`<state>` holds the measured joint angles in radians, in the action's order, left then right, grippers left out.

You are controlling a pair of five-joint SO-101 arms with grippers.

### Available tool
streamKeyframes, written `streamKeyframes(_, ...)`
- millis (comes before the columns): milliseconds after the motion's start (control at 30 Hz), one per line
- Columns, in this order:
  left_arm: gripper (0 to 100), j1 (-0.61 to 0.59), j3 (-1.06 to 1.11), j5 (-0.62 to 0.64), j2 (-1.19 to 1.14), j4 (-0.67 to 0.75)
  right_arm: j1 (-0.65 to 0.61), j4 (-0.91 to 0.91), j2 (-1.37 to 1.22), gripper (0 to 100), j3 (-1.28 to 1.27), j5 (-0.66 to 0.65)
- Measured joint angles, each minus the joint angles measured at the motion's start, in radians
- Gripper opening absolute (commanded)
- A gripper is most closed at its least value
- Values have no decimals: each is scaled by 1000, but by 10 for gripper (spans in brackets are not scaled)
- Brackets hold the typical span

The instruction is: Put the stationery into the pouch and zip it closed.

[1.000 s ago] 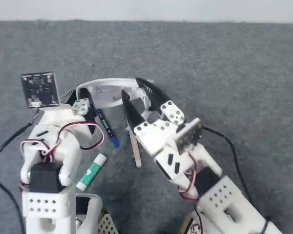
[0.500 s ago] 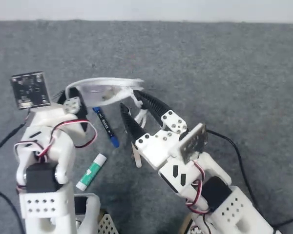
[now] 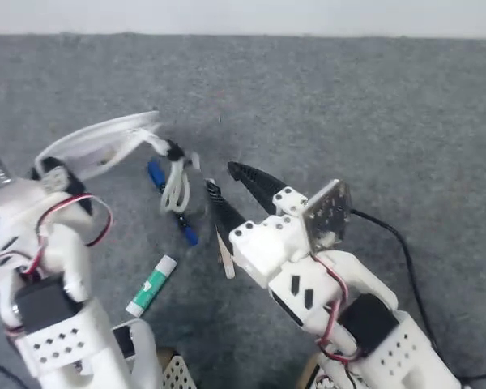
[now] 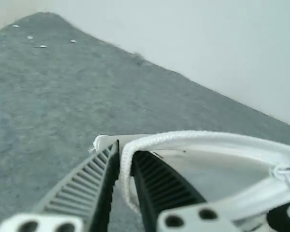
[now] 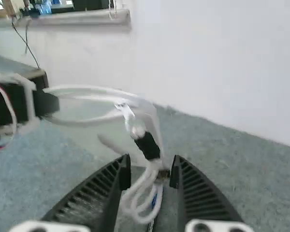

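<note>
My left gripper (image 3: 55,168) holds the translucent white pouch (image 3: 97,142) up off the table, shut on its rim (image 4: 123,154). A white cord with a black zip pull (image 3: 175,153) dangles from the pouch's free end. My right gripper (image 3: 220,177) stands open just right of the cord; in the right wrist view the pull (image 5: 147,145) hangs between its spread fingers (image 5: 150,164), and I cannot tell if it touches them. A blue pen (image 3: 186,231) lies on the carpet under the cord. A green-and-white glue stick (image 3: 151,285) and a wooden stick (image 3: 224,251) lie nearer the arms.
Grey carpet (image 3: 373,121) covers the table, with open room to the right and at the back. A black cable (image 3: 401,251) trails beside the right arm's base.
The left arm has swung left and carried the pouch away from the right gripper, so the cord now dangles free. The right gripper has drawn back a little, still open.
</note>
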<state>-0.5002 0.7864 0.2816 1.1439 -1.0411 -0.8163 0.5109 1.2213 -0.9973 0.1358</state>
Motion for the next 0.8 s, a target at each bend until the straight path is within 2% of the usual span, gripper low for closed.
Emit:
streamKeyframes(233, 9, -121, 0, 0, 0, 0, 0, 2, -287, 132, 84, 0)
streamKeyframes(800, 9, -129, 0, 0, 0, 0, 8, 2, -1023, 131, 339, 6)
